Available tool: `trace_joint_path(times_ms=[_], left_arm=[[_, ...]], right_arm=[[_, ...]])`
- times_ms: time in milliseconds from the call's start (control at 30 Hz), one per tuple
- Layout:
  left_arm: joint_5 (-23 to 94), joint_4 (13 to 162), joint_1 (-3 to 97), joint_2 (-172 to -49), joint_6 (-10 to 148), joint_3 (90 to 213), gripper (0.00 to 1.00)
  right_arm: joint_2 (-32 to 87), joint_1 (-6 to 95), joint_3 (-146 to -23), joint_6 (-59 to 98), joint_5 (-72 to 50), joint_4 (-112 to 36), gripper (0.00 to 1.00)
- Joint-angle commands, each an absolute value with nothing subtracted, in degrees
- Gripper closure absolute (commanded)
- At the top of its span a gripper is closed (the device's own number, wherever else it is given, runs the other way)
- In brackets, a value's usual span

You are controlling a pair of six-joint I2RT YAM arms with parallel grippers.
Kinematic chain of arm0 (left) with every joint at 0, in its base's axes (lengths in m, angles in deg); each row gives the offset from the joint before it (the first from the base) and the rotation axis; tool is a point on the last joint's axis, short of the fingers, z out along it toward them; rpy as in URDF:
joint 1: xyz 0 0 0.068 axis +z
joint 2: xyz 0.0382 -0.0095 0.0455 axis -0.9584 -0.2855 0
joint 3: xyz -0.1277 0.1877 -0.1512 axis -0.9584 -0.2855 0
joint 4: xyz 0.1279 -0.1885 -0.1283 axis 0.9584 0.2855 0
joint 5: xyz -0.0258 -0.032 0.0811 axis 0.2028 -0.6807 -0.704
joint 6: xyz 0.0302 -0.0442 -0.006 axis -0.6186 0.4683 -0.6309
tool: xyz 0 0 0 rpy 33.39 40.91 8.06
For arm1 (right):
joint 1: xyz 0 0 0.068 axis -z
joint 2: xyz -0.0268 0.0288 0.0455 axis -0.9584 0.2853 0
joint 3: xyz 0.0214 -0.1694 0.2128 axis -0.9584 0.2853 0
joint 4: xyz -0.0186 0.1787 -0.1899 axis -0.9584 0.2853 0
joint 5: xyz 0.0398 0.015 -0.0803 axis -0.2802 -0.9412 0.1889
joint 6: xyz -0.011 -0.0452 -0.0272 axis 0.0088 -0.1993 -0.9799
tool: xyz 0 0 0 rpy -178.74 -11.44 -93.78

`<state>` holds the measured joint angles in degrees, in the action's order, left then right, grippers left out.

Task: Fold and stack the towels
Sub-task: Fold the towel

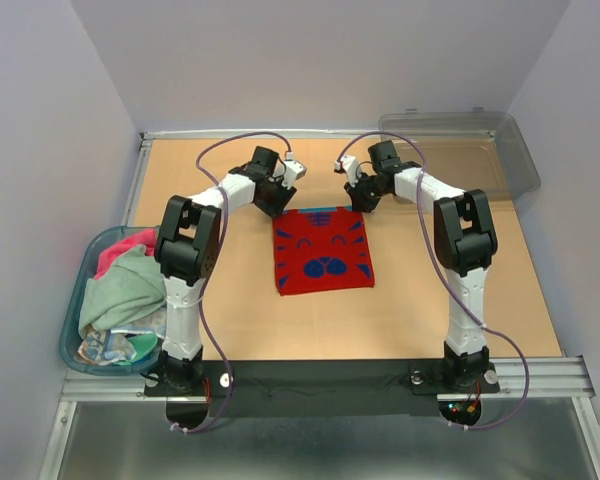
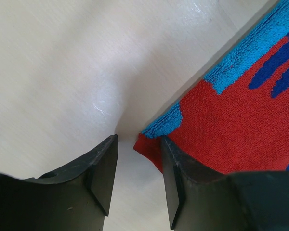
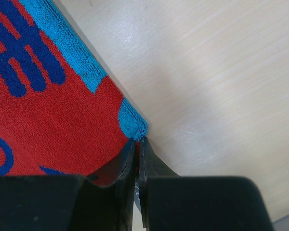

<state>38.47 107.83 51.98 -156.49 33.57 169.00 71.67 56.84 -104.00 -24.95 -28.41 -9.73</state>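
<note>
So the right end effector (image 3: 138, 142) has its fingers pressed together right on the far right corner of the red towel (image 1: 322, 252), and it looks like a bit of the teal edge is nipped in there. The left end effector (image 2: 138, 139) is spread, sitting at the far left corner with the cloth tip just inside one finger, not clamped yet. My guess is that it's lining up so both far corners get held at once, and then the far edge can be carried over toward the near edge for a clean fold. The towel lies flat mid-counter (image 1: 410, 300), which is what you want for that. The other towels (image 1: 125, 290) are heaped in the tub (image 1: 75, 300) at the left, waiting their turn.
</note>
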Motion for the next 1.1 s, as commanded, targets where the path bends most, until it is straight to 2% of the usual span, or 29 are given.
trace_joint_path(times_ms=[0,200,367,533,767,1067], left_arm=[[36.65,110.24,51.70,-158.87,33.98,170.87,0.51],[37.61,113.67,51.79,-161.60,34.86,172.80,0.60],[37.70,115.52,51.70,-162.30,35.04,174.12,0.76],[36.73,114.38,51.79,-160.73,34.69,173.86,0.97],[34.89,109.28,52.05,-154.66,35.65,173.15,1.00],[31.29,98.04,51.97,-144.91,39.78,163.93,1.00]], right_arm=[[73.38,56.99,-103.81,-24.87,-27.74,-7.61,0.93],[73.38,56.99,-103.73,-25.05,-27.65,-7.52,0.94],[73.20,56.99,-103.73,-25.05,-27.83,-7.52,0.94],[72.68,56.99,-104.78,-24.96,-27.21,-7.52,0.94],[70.30,56.99,-107.77,-24.17,-26.07,-7.70,0.97],[64.51,56.90,-106.28,-23.21,-25.19,-9.01,0.99]])
